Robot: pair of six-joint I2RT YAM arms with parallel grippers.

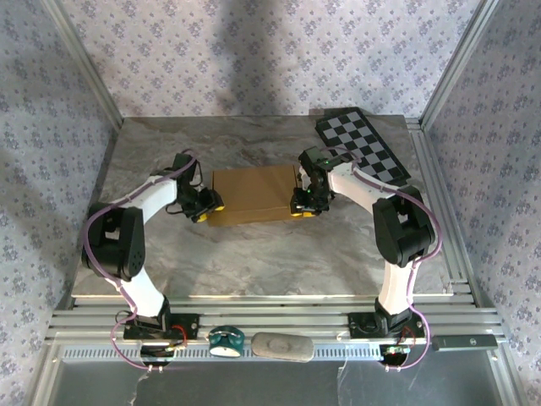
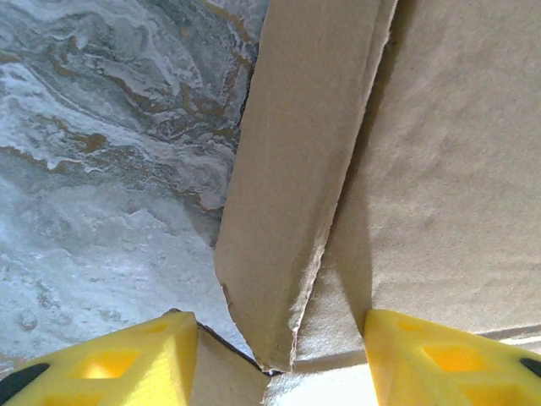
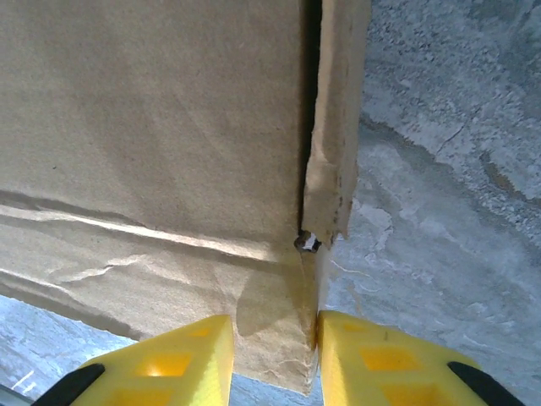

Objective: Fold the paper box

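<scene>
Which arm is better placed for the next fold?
Probably left: the left gripper is open around a loose side flap of the paper box, ready to press it in. The flap by the right gripper already sits nearly flush.

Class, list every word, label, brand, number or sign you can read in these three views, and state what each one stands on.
No text can be read.
The paper box is plain brown cardboard, with no print in either wrist view.
The checkerboard panel bears only squares, no characters.
The teal object and the grey oval object are too small to show any marking.
</scene>
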